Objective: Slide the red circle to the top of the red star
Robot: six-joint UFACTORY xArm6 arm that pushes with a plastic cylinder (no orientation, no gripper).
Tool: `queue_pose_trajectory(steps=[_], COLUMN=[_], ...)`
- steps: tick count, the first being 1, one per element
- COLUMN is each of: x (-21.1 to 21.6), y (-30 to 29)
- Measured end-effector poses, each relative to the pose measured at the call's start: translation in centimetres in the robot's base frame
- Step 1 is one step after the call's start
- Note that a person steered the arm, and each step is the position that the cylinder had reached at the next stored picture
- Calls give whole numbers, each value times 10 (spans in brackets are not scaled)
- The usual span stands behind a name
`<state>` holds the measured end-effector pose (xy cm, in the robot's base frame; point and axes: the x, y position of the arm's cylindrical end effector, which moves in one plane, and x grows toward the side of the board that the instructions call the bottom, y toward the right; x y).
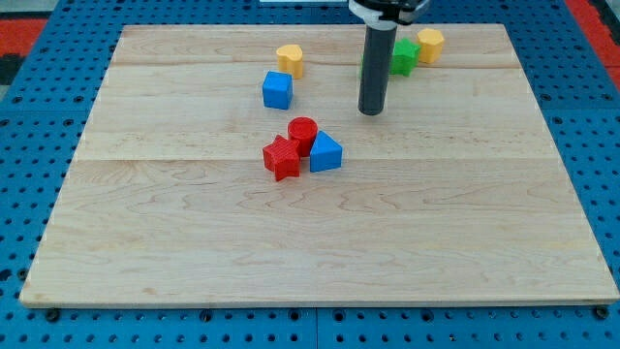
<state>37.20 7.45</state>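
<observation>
Nearest the view's bottom, the red star [281, 158] lies near the middle of the wooden board [194, 252], with the red circle [302, 131] touching its upper right side and a blue triangular block [325, 153] just beside both on the view's right. Farther up, my tip [371, 111] rests on the board, apart from the red circle, up and to its right; it is a bare rod, with no claw to spread or pinch. Beyond lie a blue cube [277, 90], a yellow heart [289, 60], a green block [402, 56] partly hidden behind the rod, and a yellow block [430, 44].
</observation>
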Motion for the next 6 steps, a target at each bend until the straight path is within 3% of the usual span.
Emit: queue_pose_trajectory(steps=[2, 5, 6], x=[35, 65, 55], y=[-7, -77, -92])
